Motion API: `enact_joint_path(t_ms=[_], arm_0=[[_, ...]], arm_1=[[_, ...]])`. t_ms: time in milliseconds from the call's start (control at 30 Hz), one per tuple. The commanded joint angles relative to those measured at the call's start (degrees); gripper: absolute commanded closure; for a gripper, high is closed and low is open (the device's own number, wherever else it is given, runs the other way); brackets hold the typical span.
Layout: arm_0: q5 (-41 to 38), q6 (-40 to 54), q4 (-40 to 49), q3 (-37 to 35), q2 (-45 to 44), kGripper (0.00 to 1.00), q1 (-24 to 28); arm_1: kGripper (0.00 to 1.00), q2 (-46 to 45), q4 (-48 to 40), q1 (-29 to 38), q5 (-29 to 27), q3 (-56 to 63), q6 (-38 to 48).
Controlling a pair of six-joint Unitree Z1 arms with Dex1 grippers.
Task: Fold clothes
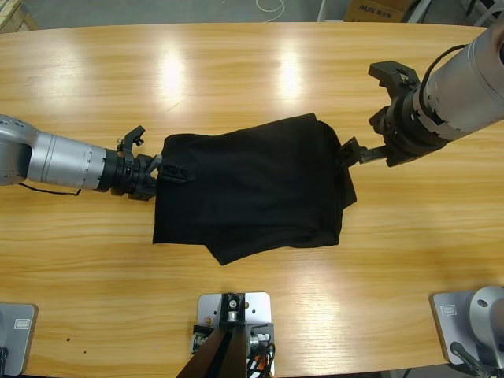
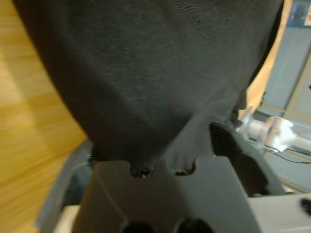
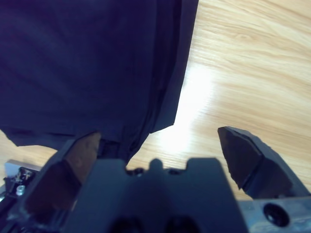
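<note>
Nearest in our left wrist view, the left gripper [image 2: 160, 165] has the soft matte black short-sleeved shirt [image 2: 146, 73] bunched against its body; the cloth fills the space between the jaws, so we judge it pinching the shirt's edge. In our right wrist view, the right gripper [image 3: 155, 150] stands spread, the shirt's [image 3: 87, 63] hem lying by one jaw while the other jaw sits over bare wood.

From above, the shirt [image 1: 252, 189] lies partly folded in the middle of the long pale wooden table [image 1: 236, 71], the left gripper [image 1: 161, 169] at one short edge and the right gripper [image 1: 350, 152] hovering above the opposite one.

To do this fold well, we should close the right jaws on all the stacked layers at that hem before lifting, then carry both edges level so the cloth does not twist or drag.

Only the high view shows the shirt's whole outline and its uneven lower corner. Only the wrist views show the grips: how deep the cloth sits in the left, and the layered hem at the right.
</note>
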Motion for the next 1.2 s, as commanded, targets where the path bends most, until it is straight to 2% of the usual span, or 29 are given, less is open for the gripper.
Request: enact_joint_path(t_ms=[33, 200, 400, 600, 800, 933, 1067, 1200], arm_0=[[8.7, 4.9, 3.6, 3.8, 3.9, 1.000, -0.2], [11.1, 4.4, 6.8, 0.9, 3.2, 1.000, -3.2], [21.7, 8.3, 31.0, -9.3, -2.7, 1.000, -6.2], [29.4, 14.9, 55.5, -22.4, -7.2, 1.000, -1.4], [37.1, 22.5, 72.3, -33.7, -10.2, 1.000, 4.8], [41.5, 25.6, 83.3, -42.0, -10.6, 1.000, 5.0], [44.3, 26.6, 88.5, -45.3, -11.2, 1.000, 4.9], [44.3, 26.7, 94.4, -52.6, -10.0, 1.000, 3.0]], arm_1=[[0.000, 0.4, -0.7, -0.4, -0.4, 2.1, 0.5], [0.009, 0.3, -0.6, -0.4, -0.2, 2.3, 0.5], [0.009, 0.5, -0.9, -0.4, -0.3, 2.3, 0.5], [0.009, -0.2, -1.0, -0.4, -0.4, 3.8, 0.5], [0.009, 0.0, -1.7, -0.4, -0.4, 4.2, 0.5], [0.009, 0.4, -2.3, -0.4, -0.4, 4.6, 0.5], [0.009, 0.9, -3.0, -0.4, -0.3, 5.3, 0.5], [0.009, 1.8, -3.9, -0.4, -0.3, 5.9, 0.5]])
